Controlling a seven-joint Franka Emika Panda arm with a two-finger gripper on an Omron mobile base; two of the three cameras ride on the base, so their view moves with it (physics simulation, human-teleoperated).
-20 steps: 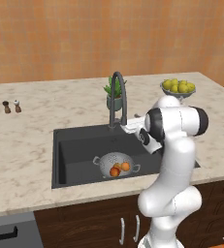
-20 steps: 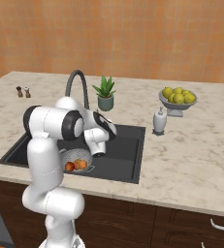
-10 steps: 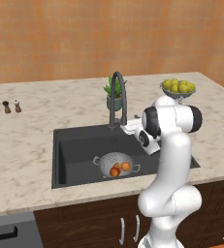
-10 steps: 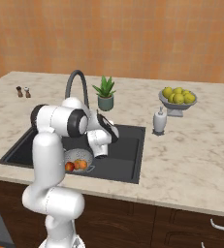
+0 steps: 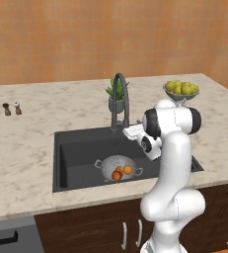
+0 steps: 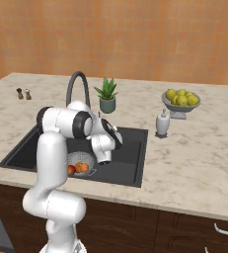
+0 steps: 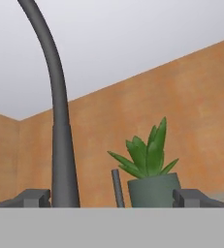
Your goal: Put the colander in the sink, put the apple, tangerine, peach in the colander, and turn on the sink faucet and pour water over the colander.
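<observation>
The silver colander point(image 5: 114, 165) point(image 6: 80, 161) sits on the floor of the dark sink point(image 5: 76, 148) point(image 6: 130, 148). In it lie the red apple point(image 6: 71, 170) and two orange fruits point(image 5: 128, 170) point(image 6: 84, 168); I cannot tell tangerine from peach. The dark gooseneck sink faucet point(image 5: 121, 97) point(image 6: 76, 85) point(image 7: 61, 145) rises behind the basin. My gripper point(image 5: 132, 132) point(image 7: 112, 198) is level with the faucet's base, just in front of it, and open. In the hand view its fingertips point(image 7: 33, 197) stand wide apart, with the faucet stem and a thin lever point(image 7: 117, 189) between them. No water shows.
A potted plant point(image 5: 116, 101) point(image 6: 107, 96) point(image 7: 150, 174) stands right behind the faucet. A bowl of yellow fruit point(image 5: 181, 90) point(image 6: 180, 100) and a soap dispenser point(image 6: 162, 123) are on the counter to the right. Salt and pepper shakers point(image 5: 12, 108) stand far left.
The arm's elbow has swung slightly left and the hand has drawn back a little from the faucet base. The jaws stay open; colander and fruits have not moved.
</observation>
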